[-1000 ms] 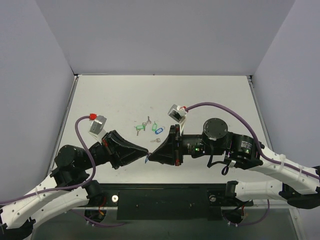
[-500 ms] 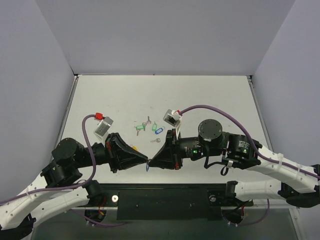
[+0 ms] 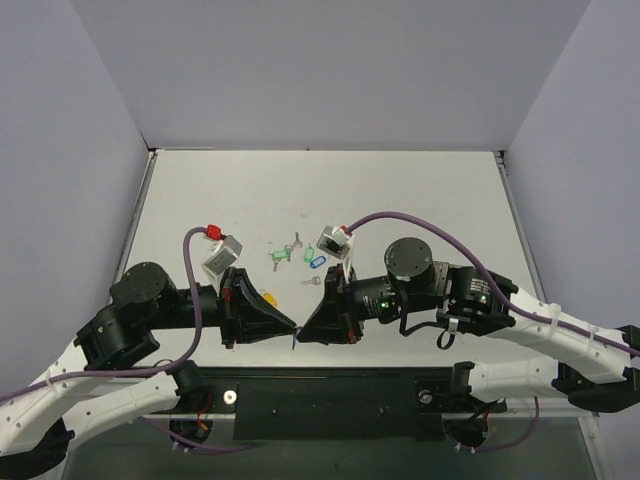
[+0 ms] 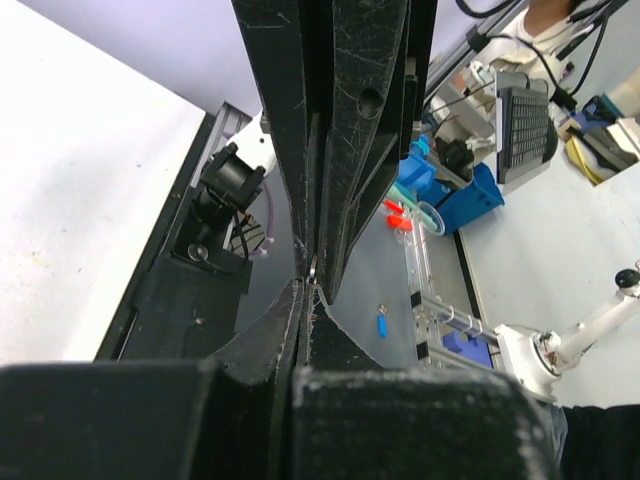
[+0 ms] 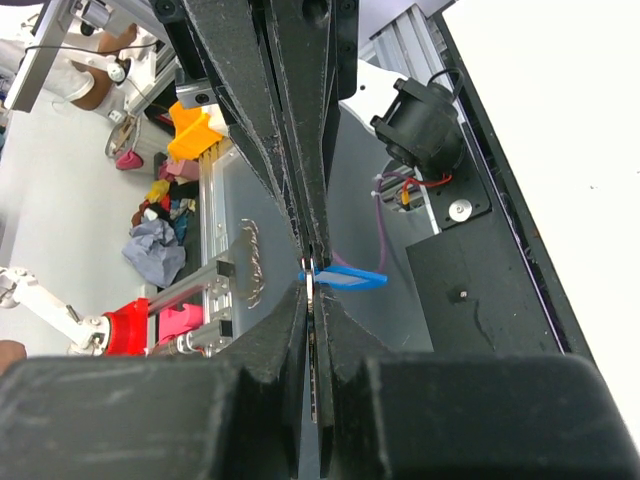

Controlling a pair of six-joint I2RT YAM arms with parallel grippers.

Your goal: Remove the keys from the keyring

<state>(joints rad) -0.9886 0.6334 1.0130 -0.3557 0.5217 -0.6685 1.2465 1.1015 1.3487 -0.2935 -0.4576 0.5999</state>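
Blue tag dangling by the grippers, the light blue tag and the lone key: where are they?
dangling blue tag (image 5: 350, 277): right wrist view, its middle.
light blue tag (image 3: 318, 262): top view, its middle.
lone key (image 3: 312, 281): top view, its middle.

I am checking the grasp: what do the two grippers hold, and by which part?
The left gripper and the right gripper, are tip to tip: the left pinches the keyring by its thin metal part, the right holds a key on it; the blue tag hangs free.

White table at centre; pale lilac-grey walls at 9, 12, 3 o'clock; black plate at 6 o'clock; even light.
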